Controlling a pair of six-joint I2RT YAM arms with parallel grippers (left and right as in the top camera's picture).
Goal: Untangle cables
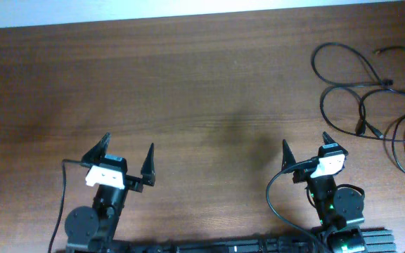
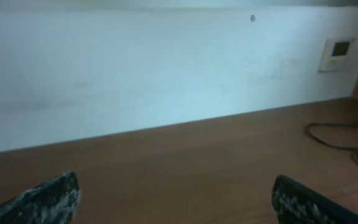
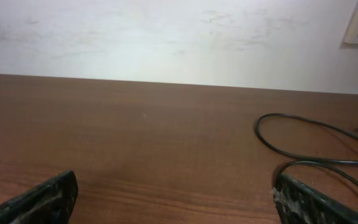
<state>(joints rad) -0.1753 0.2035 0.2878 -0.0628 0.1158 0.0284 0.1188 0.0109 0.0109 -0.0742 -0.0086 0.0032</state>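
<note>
Black, thin cords make up the cables (image 1: 385,85), which lie in several loose overlapping loops on the brown wooden table (image 1: 188,84). Small plug ends show among the loops, too small to tell apart.

The bunch sits at the table's far right, reaching the right edge of the overhead view. Its long axis runs from the far side toward the near side, slanting rightward. 2 short ends near its middle point roughly toward the robot's side. From the left wrist the cables (image 2: 328,143) appear only as a curve at the far right. From the right wrist the cables (image 3: 319,162) arc just past the right finger (image 3: 309,202).

The left gripper (image 1: 129,140) stands with its jaws spread wide and holds nothing, well apart from the cords. The right gripper (image 1: 304,139) is spread just as wide and equally unladen, near the bunch but not touching it.

Thicker black wires (image 1: 273,197) curl beside each arm base. A white wall (image 2: 166,68) rises behind the table, carrying a small pale panel (image 2: 335,53).
</note>
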